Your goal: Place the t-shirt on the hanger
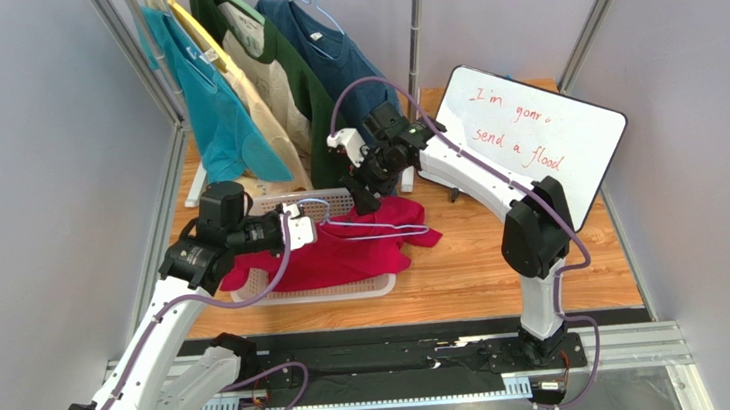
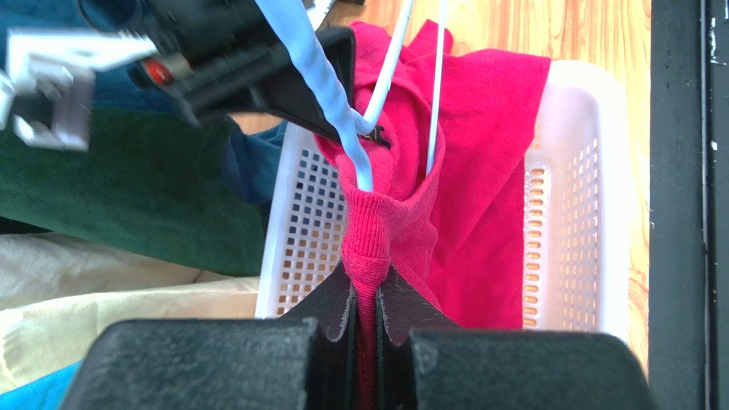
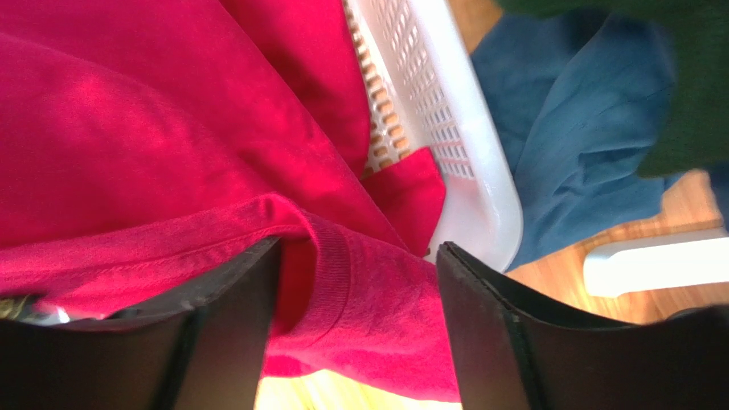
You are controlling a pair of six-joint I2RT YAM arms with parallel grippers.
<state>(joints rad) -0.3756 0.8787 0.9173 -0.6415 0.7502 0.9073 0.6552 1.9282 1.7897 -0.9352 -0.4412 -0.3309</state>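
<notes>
Wooden bench: left claw pinches the t-shirt by its collar, right claw gapes over cloth; hanger wants feeding deeper into the neck.

We read one sign: red handwriting on the whiteboard; two lines, "I'm gon…", "send a flood"; first line's end unclear; one white neck tag too small to read.

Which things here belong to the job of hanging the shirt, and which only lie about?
Job:
t-shirt
hanger
left fingers, shut on the t-shirt's collar
right fingers, open around its cloth

Lying about:
basket
whiteboard
hung shirts
</notes>
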